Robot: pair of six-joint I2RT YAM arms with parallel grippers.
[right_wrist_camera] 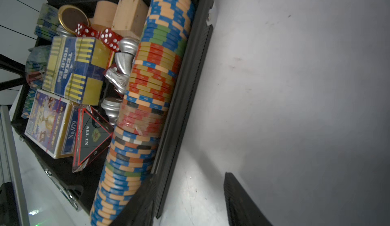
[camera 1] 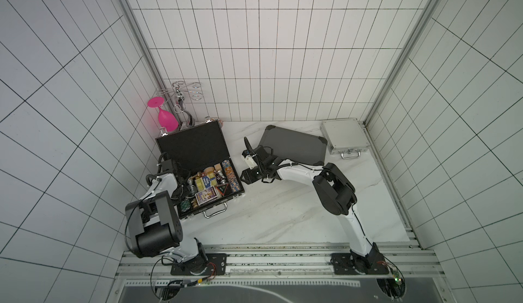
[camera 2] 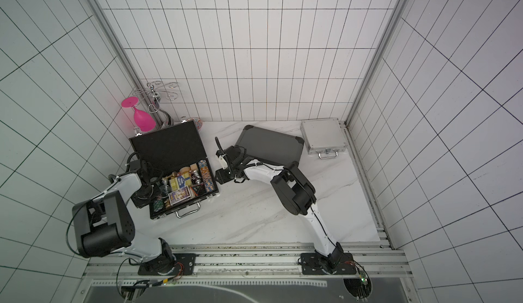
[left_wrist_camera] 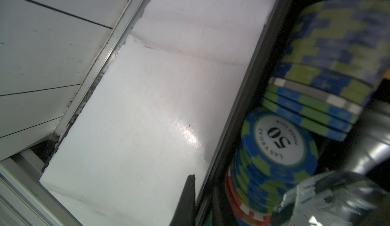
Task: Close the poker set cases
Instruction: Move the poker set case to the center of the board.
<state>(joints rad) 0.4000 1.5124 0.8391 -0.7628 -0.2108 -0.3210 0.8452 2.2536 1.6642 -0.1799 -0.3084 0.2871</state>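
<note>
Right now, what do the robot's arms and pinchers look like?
The left arm and right arm have smooth white shells, chunky black joints and thin black cables. The right gripper has flat black fingers.

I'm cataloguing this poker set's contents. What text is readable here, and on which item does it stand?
"TEXAS HOLD'EM": blue and yellow card box.
"No.979": side of the purple card box.
"ALL IN": triangular marker.
"50", "LAS VEGAS": blue and green chip.
Purple box's front print and the chip's other small lettering: too blurred to read.
</note>
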